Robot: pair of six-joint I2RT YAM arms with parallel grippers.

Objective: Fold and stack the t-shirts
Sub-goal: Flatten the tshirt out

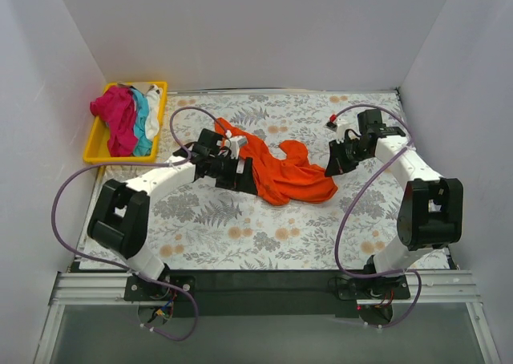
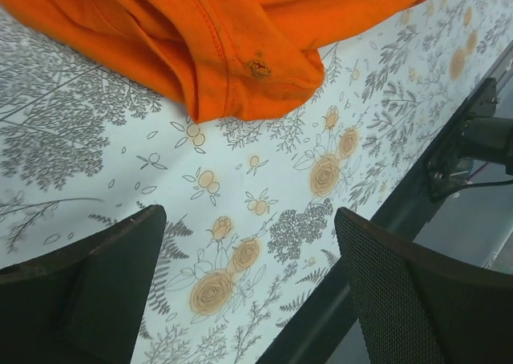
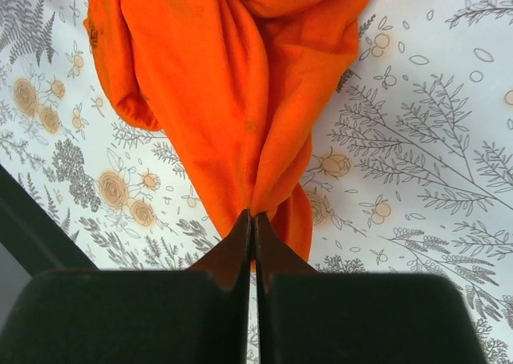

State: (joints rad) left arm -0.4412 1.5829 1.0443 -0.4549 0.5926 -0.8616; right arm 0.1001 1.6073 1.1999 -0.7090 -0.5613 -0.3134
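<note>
An orange t-shirt (image 1: pixel 286 174) lies crumpled in the middle of the floral mat. My right gripper (image 1: pixel 331 169) is shut on the shirt's right edge; the right wrist view shows the cloth (image 3: pixel 240 99) pinched between the closed fingertips (image 3: pixel 253 217). My left gripper (image 1: pixel 248 175) is open and empty at the shirt's left side; its wrist view shows a hemmed edge of the orange shirt (image 2: pixel 232 51) above the spread fingers (image 2: pixel 256 300). Magenta (image 1: pixel 116 117), teal (image 1: pixel 141 119) and white (image 1: pixel 152 107) shirts lie piled in the tray.
The yellow tray (image 1: pixel 163 86) stands at the back left corner of the floral mat (image 1: pixel 240 228). White walls close in the left, back and right. A black rail (image 1: pixel 264 280) runs along the near edge with both arm bases.
</note>
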